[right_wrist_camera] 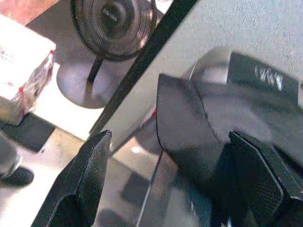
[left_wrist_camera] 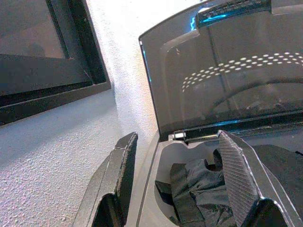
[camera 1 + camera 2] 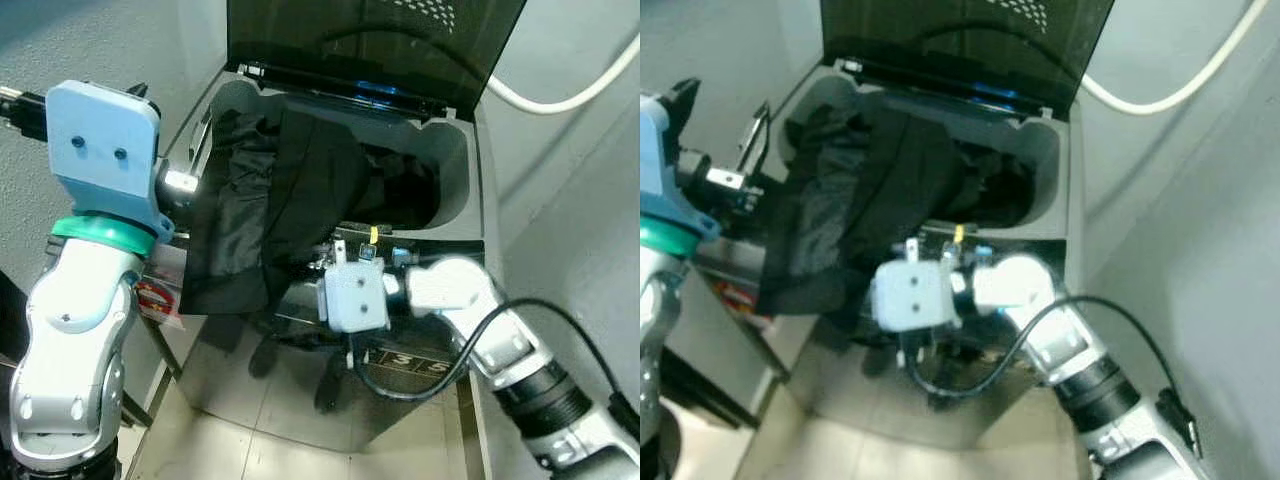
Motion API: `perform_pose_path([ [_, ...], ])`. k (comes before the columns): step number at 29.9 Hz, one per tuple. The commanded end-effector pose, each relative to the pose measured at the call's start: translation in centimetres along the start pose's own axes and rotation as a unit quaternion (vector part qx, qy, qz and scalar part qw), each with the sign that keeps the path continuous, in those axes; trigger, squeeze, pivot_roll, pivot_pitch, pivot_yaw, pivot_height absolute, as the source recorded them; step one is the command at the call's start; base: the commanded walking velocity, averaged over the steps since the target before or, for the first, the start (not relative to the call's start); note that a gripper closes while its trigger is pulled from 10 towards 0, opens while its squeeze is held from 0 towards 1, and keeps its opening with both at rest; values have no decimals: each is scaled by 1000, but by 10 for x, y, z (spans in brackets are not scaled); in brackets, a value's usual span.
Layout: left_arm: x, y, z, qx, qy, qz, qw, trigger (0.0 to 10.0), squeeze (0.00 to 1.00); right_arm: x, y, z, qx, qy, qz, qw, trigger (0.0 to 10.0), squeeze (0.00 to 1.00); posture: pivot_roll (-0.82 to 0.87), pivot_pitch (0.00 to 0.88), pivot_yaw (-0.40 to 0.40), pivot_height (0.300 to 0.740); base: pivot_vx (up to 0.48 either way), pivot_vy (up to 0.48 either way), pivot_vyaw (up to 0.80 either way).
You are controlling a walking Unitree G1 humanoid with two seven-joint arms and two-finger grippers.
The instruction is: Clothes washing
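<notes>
Two grippers stand spread wide and empty around a top-loading washing machine (image 3: 455, 165) whose dark lid (image 3: 380, 45) is raised. In the right wrist view the right gripper (image 1: 180, 184) has its black fingers (image 1: 90, 175) well apart with nothing between them, looking along the machine's front edge at a hanging flap of the black garment (image 3: 270, 210). In the head view that gripper's housing sits at the front rim, and the cloth lies just beside it at about ten o'clock. The left gripper (image 2: 182, 182) is likewise parted and holds nothing; it hovers off the machine's left side, aimed toward the drum opening, the cloth showing beyond its fingertips. The garment is only partly in: it is bunched across the drum mouth at twelve o'clock and drapes over the left and front rim toward seven o'clock, its long axis running from the drum down outside. I judge the right gripper nearer the hanging part, so it is better placed to lift it in.
</notes>
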State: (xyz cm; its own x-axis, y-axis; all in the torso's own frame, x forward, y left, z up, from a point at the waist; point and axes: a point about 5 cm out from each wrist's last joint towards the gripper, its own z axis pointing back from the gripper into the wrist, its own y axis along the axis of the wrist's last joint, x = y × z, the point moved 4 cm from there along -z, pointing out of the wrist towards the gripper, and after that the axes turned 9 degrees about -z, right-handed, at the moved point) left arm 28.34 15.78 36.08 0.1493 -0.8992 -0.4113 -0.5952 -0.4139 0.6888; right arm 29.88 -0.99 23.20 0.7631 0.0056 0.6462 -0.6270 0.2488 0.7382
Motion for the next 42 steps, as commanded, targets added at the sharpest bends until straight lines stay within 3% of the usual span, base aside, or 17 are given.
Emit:
perform_pose_path([
  [1,2,-2,2,-2,-5,3,1000,10000,0,-4,3,-1,2,5,14,1000,10000,0,197,153,-33,740,0,0,0],
  [3,2,-3,2,-2,-5,4,1000,10000,0,-6,4,-3,8,0,14,1000,10000,0,197,154,-32,740,0,0,0],
  [5,3,-3,1,-2,-6,5,1000,10000,0,10,20,-9,50,-89,61,993,10000,0,193,155,-29,740,0,0,0],
  [7,3,-3,1,-2,-6,5,1000,10000,0,10,20,-9,50,-89,61,993,10000,0,193,155,-29,740,0,0,0],
  [9,3,-3,1,-2,-6,7,1000,10000,0,22,36,-11,91,-162,90,978,10000,0,195,156,-29,740,0,0,0],
  [11,4,-3,1,-2,-7,8,1000,10000,0,23,40,-11,98,-175,97,975,10000,0,196,157,-28,740,0,0,0],
  [16,3,-2,0,-2,-5,9,1000,10000,0,17,35,-14,86,-171,115,975,10000,0,198,158,-27,740,0,0,0],
  [19,3,-2,0,-2,-5,10,1000,10000,0,6,25,-18,75,-136,75,985,10000,0,196,159,-28,740,0,0,0],
  [21,3,-2,0,-2,-5,10,1000,10000,0,6,25,-18,75,-136,75,985,10000,0,196,159,-28,740,0,0,0],
  [23,3,-2,0,-2,-4,12,1000,10000,0,1,16,-20,75,-130,26,988,10000,0,197,159,-31,740,0,0,0],
  [28,3,-2,0,-2,-4,14,1000,10000,0,1,13,-20,76,-138,19,987,10000,0,197,159,-31,740,0,0,0],
  [30,2,-2,-1,-3,-2,17,1000,10000,0,7,13,-17,68,-171,92,979,10000,0,196,160,-29,740,0,0,0],
  [31,2,-2,-1,-3,-2,17,1000,10000,0,7,13,-17,68,-171,92,979,10000,0,196,160,-29,740,0,0,0],
  [32,2,-2,-1,-4,-1,18,1000,10000,0,5,12,-16,58,-164,127,977,10000,0,194,159,-28,740,0,0,0],
  [34,2,-2,-1,-4,-1,19,1000,10000,0,3,8,-16,43,-155,151,975,10000,0,191,158,-29,740,0,0,0],
  [38,2,-2,-2,-4,-1,20,1000,10000,0,0,2,-16,29,-147,154,977,10000,0,191,158,-29,740,0,0,0],
  [42,3,-2,-2,-5,-2,22,1000,10000,0,-3,-9,-15,22,-147,99,984,10000,0,191,159,-29,740,0,0,0],
])
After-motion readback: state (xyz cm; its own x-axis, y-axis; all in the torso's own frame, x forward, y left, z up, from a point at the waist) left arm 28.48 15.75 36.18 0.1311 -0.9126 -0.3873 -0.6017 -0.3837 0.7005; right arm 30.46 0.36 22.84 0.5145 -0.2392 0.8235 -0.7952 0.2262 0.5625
